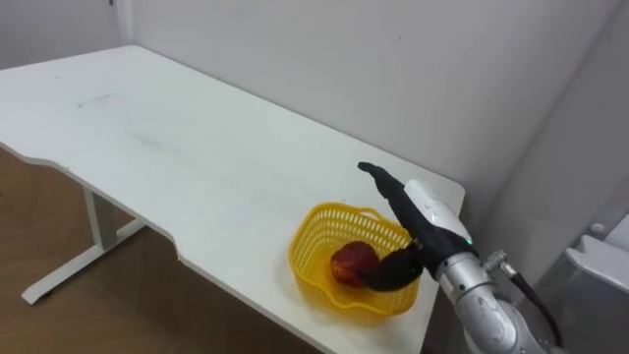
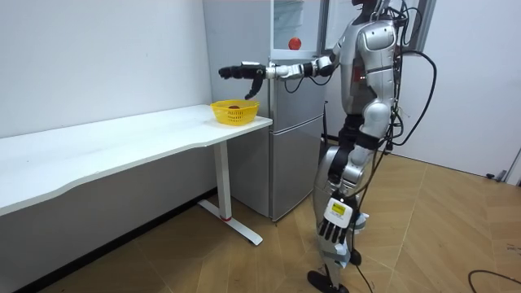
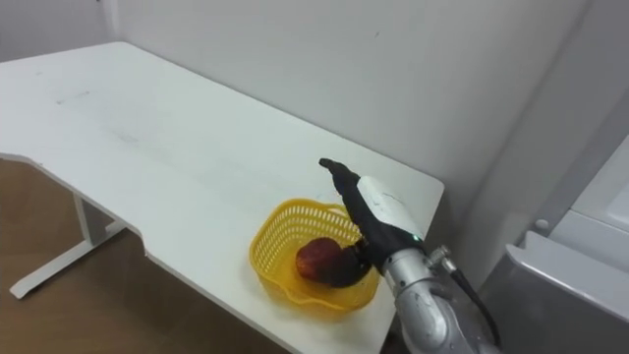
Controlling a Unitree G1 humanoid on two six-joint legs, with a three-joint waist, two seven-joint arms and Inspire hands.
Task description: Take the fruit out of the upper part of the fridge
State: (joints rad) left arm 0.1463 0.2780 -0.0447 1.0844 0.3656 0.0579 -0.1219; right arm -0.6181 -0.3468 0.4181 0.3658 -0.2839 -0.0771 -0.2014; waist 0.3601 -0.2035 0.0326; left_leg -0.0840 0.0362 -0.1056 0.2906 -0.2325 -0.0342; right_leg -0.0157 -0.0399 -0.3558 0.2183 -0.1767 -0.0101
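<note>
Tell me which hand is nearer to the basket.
Right. The right hand hovers open over the basket; the left hand hangs by the robot's side, far from it.

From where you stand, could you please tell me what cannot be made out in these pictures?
Red fruit in the yellow basket: eye views, the thumb of the right hand covers one side, so its kind and any contact are unclear.
Left hand: room view, too small to tell open from shut.
Small red thing at the upper fridge: room view, too small to identify.
</note>
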